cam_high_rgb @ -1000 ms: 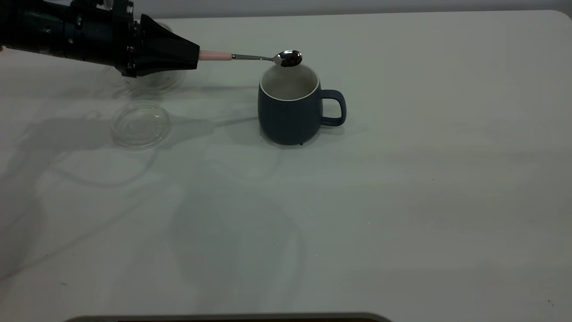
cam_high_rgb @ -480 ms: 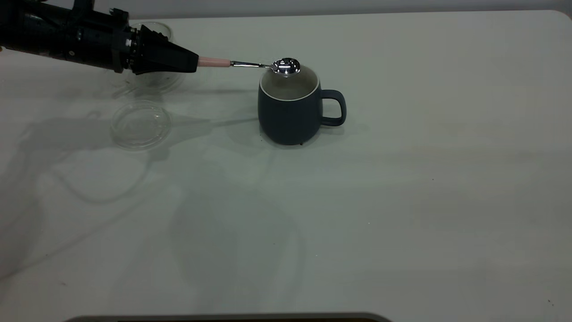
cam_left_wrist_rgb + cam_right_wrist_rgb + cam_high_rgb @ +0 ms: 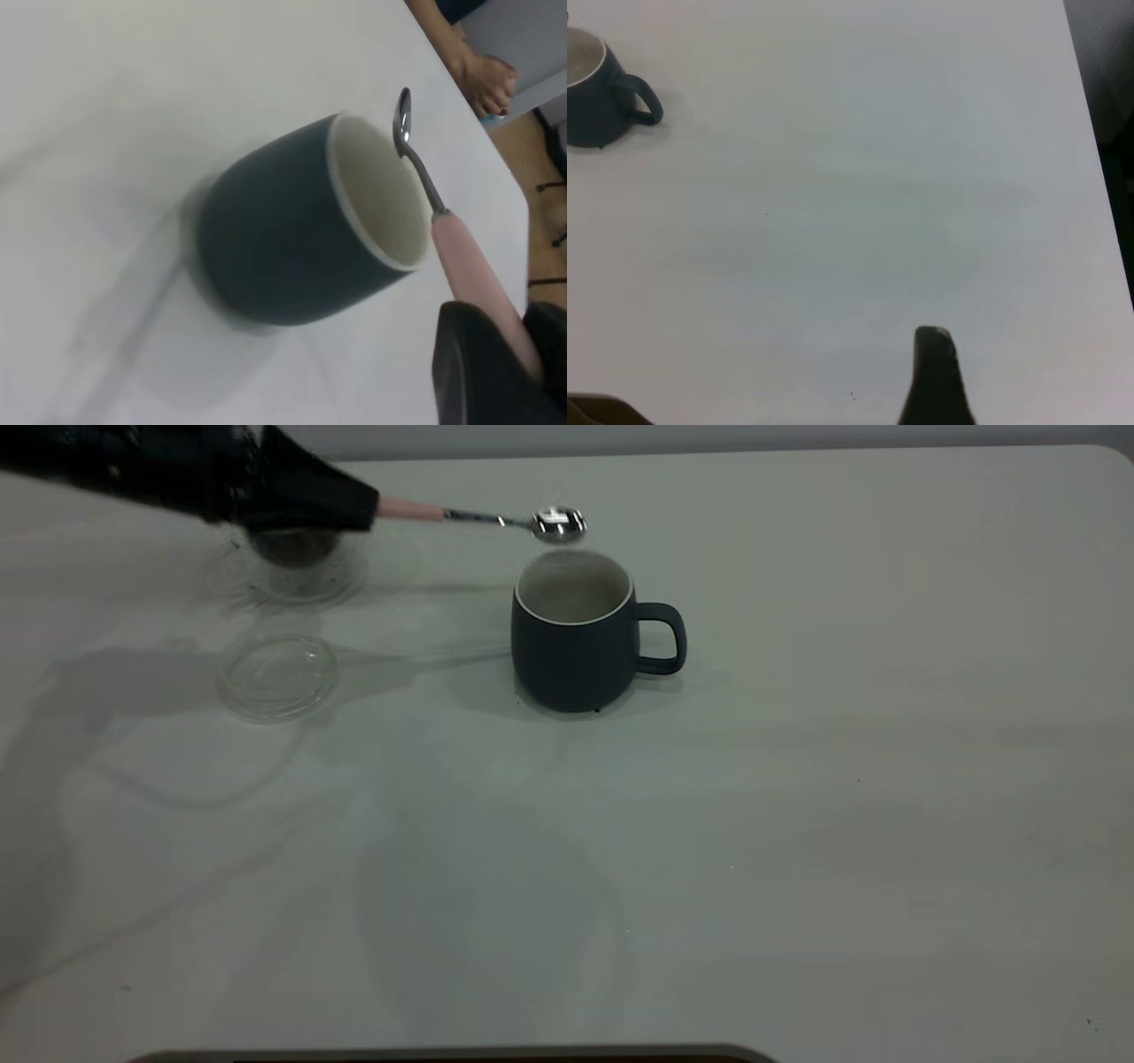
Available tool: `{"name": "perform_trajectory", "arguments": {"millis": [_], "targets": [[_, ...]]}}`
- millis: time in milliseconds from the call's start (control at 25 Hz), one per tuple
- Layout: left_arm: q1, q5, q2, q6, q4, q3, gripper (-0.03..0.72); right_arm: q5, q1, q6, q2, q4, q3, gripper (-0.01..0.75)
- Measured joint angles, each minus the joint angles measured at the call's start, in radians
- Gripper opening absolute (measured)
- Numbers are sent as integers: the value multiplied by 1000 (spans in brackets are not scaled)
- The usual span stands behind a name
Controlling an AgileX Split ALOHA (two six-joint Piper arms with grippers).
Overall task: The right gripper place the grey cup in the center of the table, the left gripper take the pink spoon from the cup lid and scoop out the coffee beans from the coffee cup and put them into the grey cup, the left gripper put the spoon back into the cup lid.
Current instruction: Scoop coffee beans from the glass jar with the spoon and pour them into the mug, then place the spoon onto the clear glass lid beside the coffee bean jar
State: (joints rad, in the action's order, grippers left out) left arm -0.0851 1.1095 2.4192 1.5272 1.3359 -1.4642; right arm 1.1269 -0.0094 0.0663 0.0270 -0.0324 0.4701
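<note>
My left gripper (image 3: 363, 509) is shut on the pink spoon's (image 3: 412, 510) handle at the far left. The spoon's shiny bowl (image 3: 558, 523) hovers just above the far rim of the grey cup (image 3: 574, 638) and looks empty. In the left wrist view the spoon (image 3: 418, 159) reaches over the grey cup (image 3: 283, 239), whose visible inside wall is white. The coffee cup (image 3: 297, 549) with dark coffee beans sits on its saucer, partly hidden under the left gripper. The empty cup lid (image 3: 279, 676) lies in front of it. My right gripper is outside the exterior view; one of its fingers (image 3: 937, 381) shows over bare table.
The clear saucer (image 3: 341, 584) rings the coffee cup at the far left. The grey cup's handle (image 3: 664, 638) points right. The white table (image 3: 797, 824) stretches wide to the right and front. A person's hand (image 3: 483, 80) rests beyond the table's edge.
The spoon held dark beans over the grey cup, dipped to the rim and emptied. It has since risen above the cup, with the left gripper moving up and slightly left.
</note>
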Motion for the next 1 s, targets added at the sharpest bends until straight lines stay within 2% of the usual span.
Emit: {"name": "perform_trajectory", "arguments": {"millis": [160,360,1000], "targets": [[-60,42,-69,-91,-68,0,127,0,0,0,0,0,0,591],[-168,43,-102,-190,-125,23,127,0,0,0,0,0,0,591],[-465,21,-181,-268,-248,302,127,0,0,0,0,0,0,591]]}}
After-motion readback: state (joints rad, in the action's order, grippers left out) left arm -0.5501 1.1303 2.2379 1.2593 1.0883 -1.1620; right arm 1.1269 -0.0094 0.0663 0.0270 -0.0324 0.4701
